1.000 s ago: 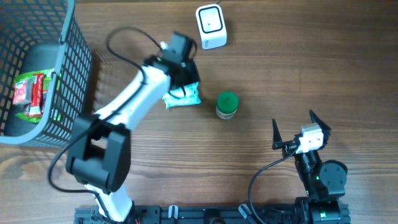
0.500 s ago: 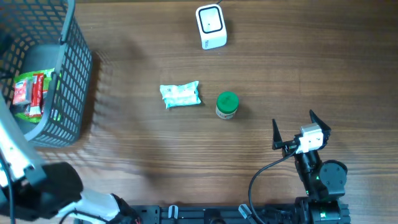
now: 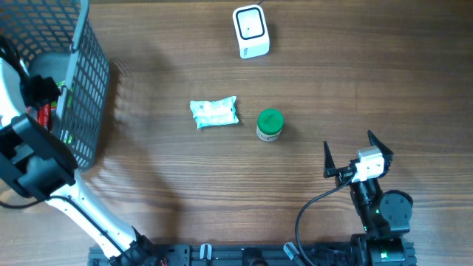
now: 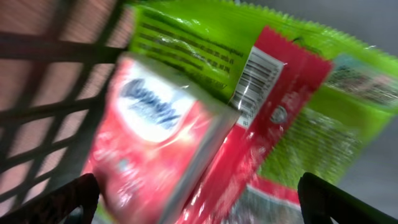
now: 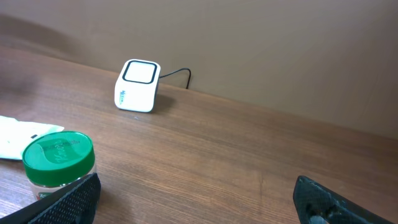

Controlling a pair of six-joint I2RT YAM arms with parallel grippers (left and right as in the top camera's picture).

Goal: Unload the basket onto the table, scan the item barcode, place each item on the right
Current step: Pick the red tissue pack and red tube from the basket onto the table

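Now, with my left gripper [image 4: 202,196] wide open just above the red packet [image 4: 249,143] that lies on a green packet [image 4: 186,37] inside the basket [image 3: 85,81], I should come down straight, close on its middle, and keep its barcode [image 4: 252,78] uncovered for the scanner [image 3: 250,31].

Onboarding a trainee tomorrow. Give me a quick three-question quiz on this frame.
1. True or false: the green-lidded jar and the pale packet sit outside the basket.
2. The left claw hovers over: A) bare wood B) red packets C) the jar.
3. Fill in: the right claw is ____.
Key: 1 true; 2 B; 3 open.
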